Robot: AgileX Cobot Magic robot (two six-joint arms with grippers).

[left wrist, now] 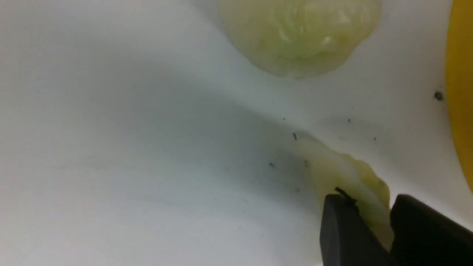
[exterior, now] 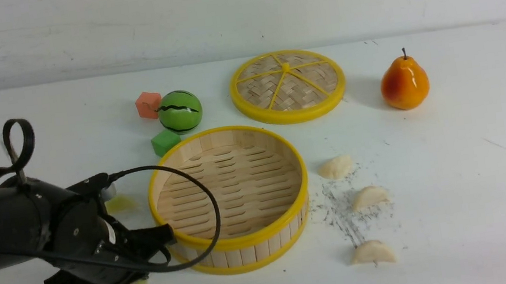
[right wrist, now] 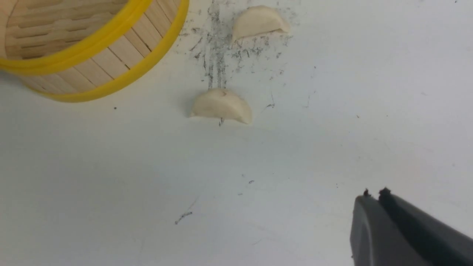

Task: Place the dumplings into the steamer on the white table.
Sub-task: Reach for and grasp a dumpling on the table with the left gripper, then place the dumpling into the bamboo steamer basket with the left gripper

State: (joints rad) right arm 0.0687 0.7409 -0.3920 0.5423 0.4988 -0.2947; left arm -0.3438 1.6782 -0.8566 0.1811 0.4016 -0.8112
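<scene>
My left gripper point(left wrist: 369, 207) clamps a green dumpling point(left wrist: 340, 170) beside the steamer point(exterior: 247, 239); I should lift vertically, clearing the rim.

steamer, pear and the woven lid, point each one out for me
steamer point(exterior: 233, 139), front view, on the far inner wall
pear point(exterior: 404, 83), front view, middle of its body
lid point(exterior: 288, 86), front view, woven panel between the spokes

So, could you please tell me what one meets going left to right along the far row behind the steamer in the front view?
From the left: orange-red block → green striped ball → woven lid → pear. I left out the small green block, since it overlaps the first two.
</scene>
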